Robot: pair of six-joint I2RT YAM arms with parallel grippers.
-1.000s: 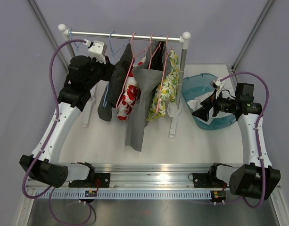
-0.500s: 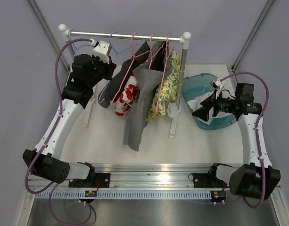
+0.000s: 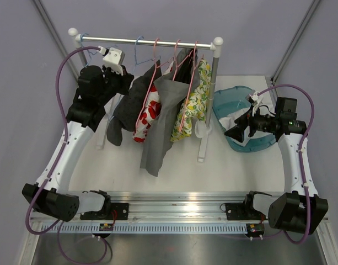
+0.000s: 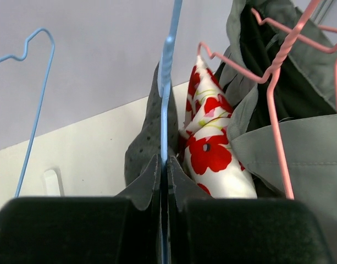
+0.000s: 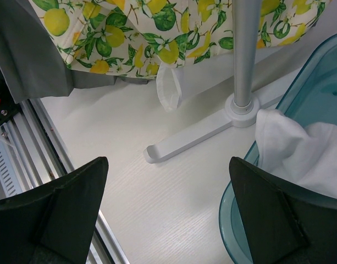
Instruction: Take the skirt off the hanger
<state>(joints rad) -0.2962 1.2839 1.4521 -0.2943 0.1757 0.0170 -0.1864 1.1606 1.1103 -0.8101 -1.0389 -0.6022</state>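
Two arms work at a small clothes rack (image 3: 215, 66), and only one has moved in the past second. The left gripper (image 4: 164, 179) is now pinched tight on the thin wire of the blue hanger (image 4: 167, 82), its jaws having closed from a slightly parted stance a second ago. That hanger carries the dark grey skirt (image 3: 127, 107), which still hangs from the rail (image 3: 108, 39) near its left half.

Since the earlier view from above, the blue hanger's hook has slid a little to the right along the rail, towards the pink hangers (image 3: 155, 61). The skirt's upper edge now presses against the poppy-print garment (image 3: 149, 110) beside it, while its lower corner has swung out to the left. The long grey garment (image 3: 160, 127) next in line has also shifted, its hem lying further left over the table (image 3: 224, 171) than before.

In the left wrist view, the skirt (image 4: 146, 143) hangs just behind the clamped fingers (image 4: 149, 187), with the poppy print (image 4: 212, 154) touching it on the right. A second, bare blue hanger (image 4: 33, 99) hangs apart to the left.

The right gripper (image 3: 235, 132) has not stirred: its jaws stand wide and hold nothing, above the near rim of the teal basin (image 3: 268, 144), where a white cloth (image 5: 300, 148) lies.
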